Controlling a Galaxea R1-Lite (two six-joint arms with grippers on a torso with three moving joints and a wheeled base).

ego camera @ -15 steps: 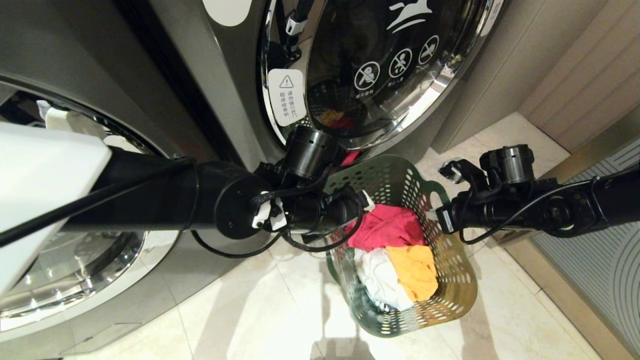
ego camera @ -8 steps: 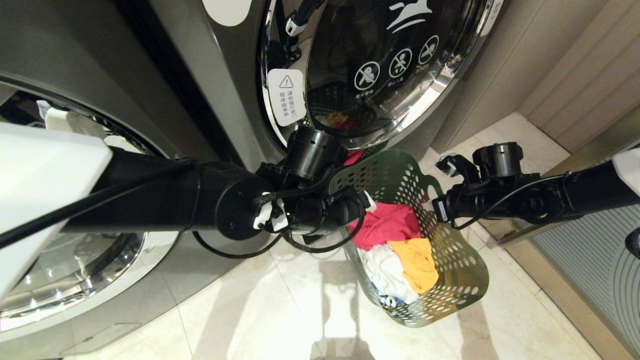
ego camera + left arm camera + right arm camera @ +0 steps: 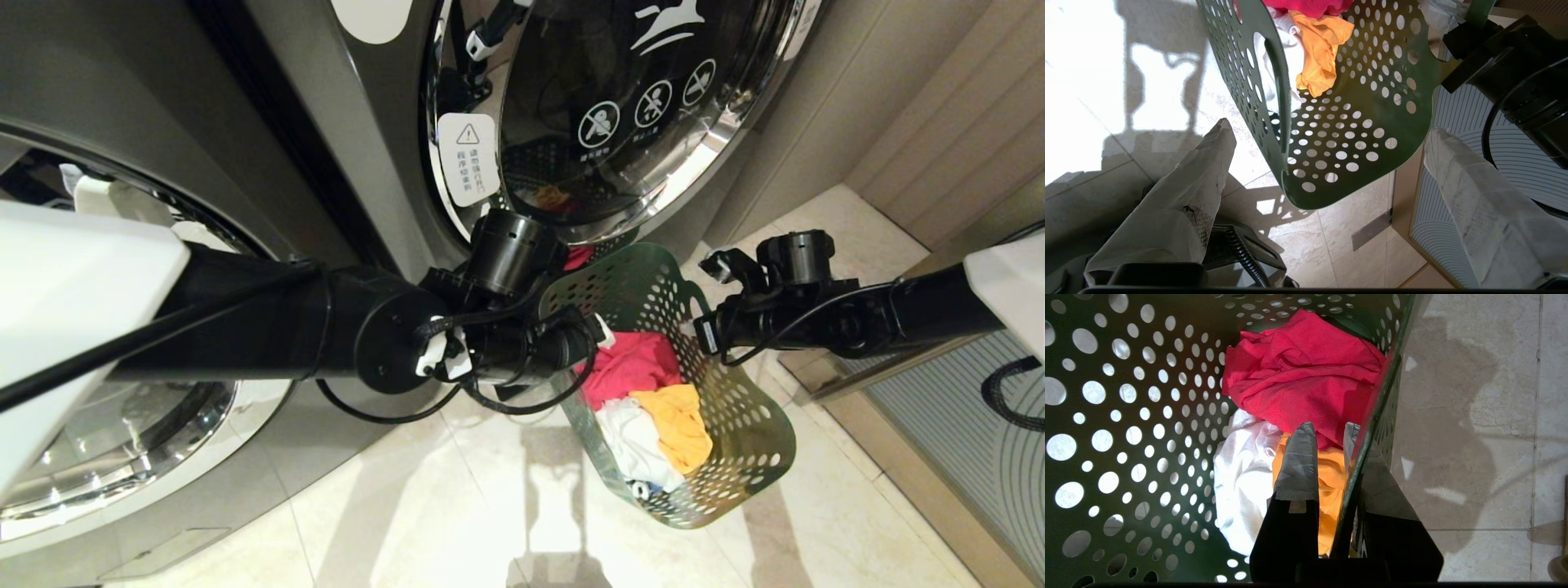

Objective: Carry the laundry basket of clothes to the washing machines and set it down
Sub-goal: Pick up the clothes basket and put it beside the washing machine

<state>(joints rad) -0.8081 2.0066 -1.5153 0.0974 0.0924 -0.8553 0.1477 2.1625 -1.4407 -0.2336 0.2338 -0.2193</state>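
2 dark grey washers with chrome-ringed round glass doors fill the upper left of the head view; a white warning label sits beside the nearer door. Pale floor tiles lie below, and a ribbed grey panel stands at the right. The bulky black left arm crosses the middle of the head view and hides the basket's near-left rim.

The basket is dark green plastic, pierced with round holes, with an oval slot handle. It sits just in front of the right washer, tilted, its open top leaning toward the washers. Inside lie 3 clothes: a pink-red one, a white one and a yellow-orange one, bunched together.

The right gripper is clamped on the basket's wall, 1 finger inside by the clothes and 1 outside. The left gripper is spread wide, its cloth-wrapped fingers on either side of the basket's corner, not touching it.
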